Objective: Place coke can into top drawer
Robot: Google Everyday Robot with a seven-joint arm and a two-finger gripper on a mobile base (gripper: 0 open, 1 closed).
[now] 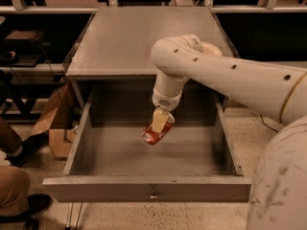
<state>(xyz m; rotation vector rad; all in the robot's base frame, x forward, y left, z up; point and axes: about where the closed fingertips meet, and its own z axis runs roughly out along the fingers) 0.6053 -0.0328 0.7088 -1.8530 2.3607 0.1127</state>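
Observation:
The top drawer [144, 188] is pulled wide open below the grey cabinet top, its flat front panel near me with a small metal knob [153, 194] at the centre. My gripper [159, 124] hangs inside the drawer opening, over the middle of its floor. It is opening on the coke can [153, 135], a small red shiny can tilted below the cream fingers [159, 120]. The can hangs just above the drawer floor; I cannot tell whether it touches.
The grey cabinet top [144, 37] lies behind the drawer. A cardboard box [56, 123] stands on the floor at the left. A person's leg and shoes [14, 186] are at the lower left. Dark shelving runs along the back.

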